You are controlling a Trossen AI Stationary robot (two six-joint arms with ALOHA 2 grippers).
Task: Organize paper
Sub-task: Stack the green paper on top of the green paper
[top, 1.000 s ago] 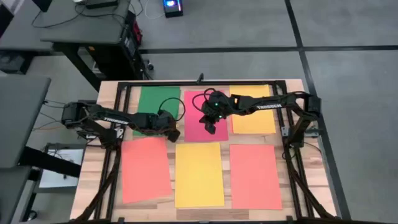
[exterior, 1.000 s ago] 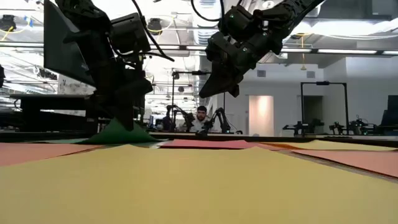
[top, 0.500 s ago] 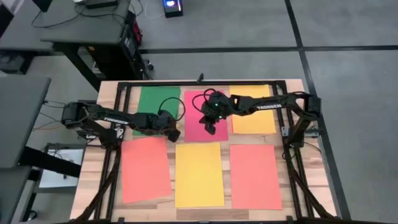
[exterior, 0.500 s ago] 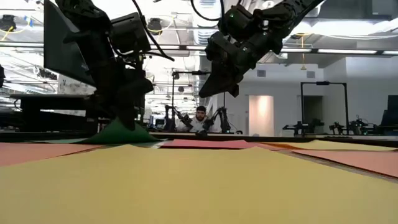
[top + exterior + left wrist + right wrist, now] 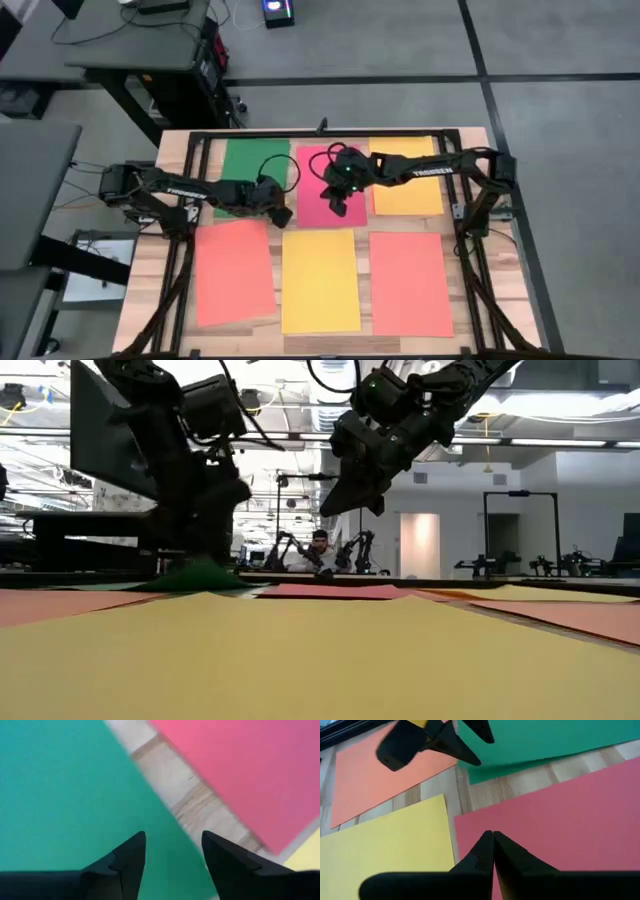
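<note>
A grey floor [image 5: 560, 60] crossed by dark seams is seen around the light wooden surface [image 5: 150, 250]. A grey desk [image 5: 130, 45] is set beyond it. In the low view, bright ceiling strip lights [image 5: 560, 442], a white door [image 5: 418, 545] and a seated person [image 5: 320, 550] are shown.

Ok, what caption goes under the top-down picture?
Six coloured sheets on the table; left gripper at the green paper, right gripper above the pink-red paper.

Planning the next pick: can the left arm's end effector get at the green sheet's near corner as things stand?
Probably yes. The left end effector hangs open right at the green sheet's corner, with nothing lying on the sheet; the right end effector sits apart, shut, over the pink-red sheet.
</note>
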